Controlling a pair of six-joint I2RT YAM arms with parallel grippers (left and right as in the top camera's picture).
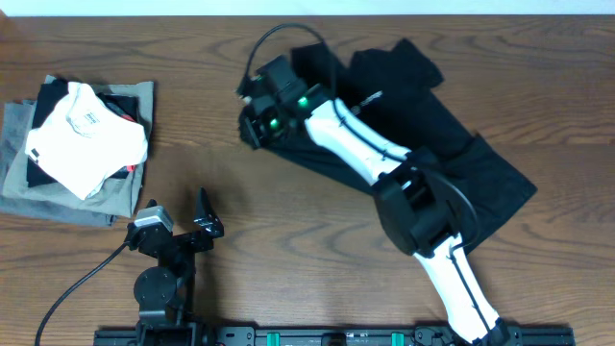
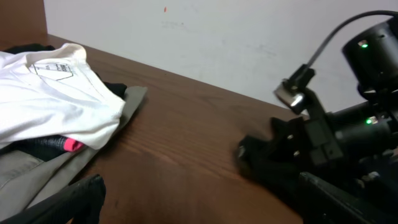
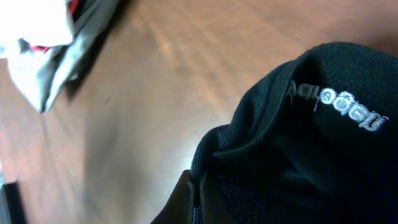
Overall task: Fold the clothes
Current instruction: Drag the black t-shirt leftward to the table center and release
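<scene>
1. Dark brown wood-grain counter (image 1: pixel 317 231). A pale wall (image 2: pixel 217 37) stands behind its far edge in the left wrist view.
2. The black T-shirt (image 1: pixel 480 178) lies crumpled and unfolded toward the far right corner. It spreads diagonally from the far edge down toward the right edge.
3. The right arm (image 1: pixel 356 144) reaches from the near edge, right of centre, slanting over the shirt to the side of it that faces the left edge.
4. The right fingers (image 1: pixel 253 130) are closed tight, pinching the shirt's edge there.
5. In the right wrist view the same fingers (image 3: pixel 198 199) are clamped on black fabric by the collar. A pale stitched label (image 3: pixel 348 109) shows just past them, and the cloth is bunched up toward the camera.
6. The left arm (image 1: pixel 159 279) is folded up at the near edge, left of centre.
7. The left fingers (image 1: pixel 208 219) are spread wide with nothing in them. They sit over bare wood, well apart from the shirt but close to the stack. The left wrist view shows two dark fingertips (image 2: pixel 74 199), at the bottom left and bottom right.
8. At the left edge there is a stack with a white folded garment (image 1: pixel 86 135) on top of a grey-olive folded garment (image 1: pixel 120 197).
9. Some black cloth and a red strip (image 2: pixel 71 144) peek out between those two.
10. A black cable (image 1: pixel 77 288) runs from the left arm toward the near edge.
</scene>
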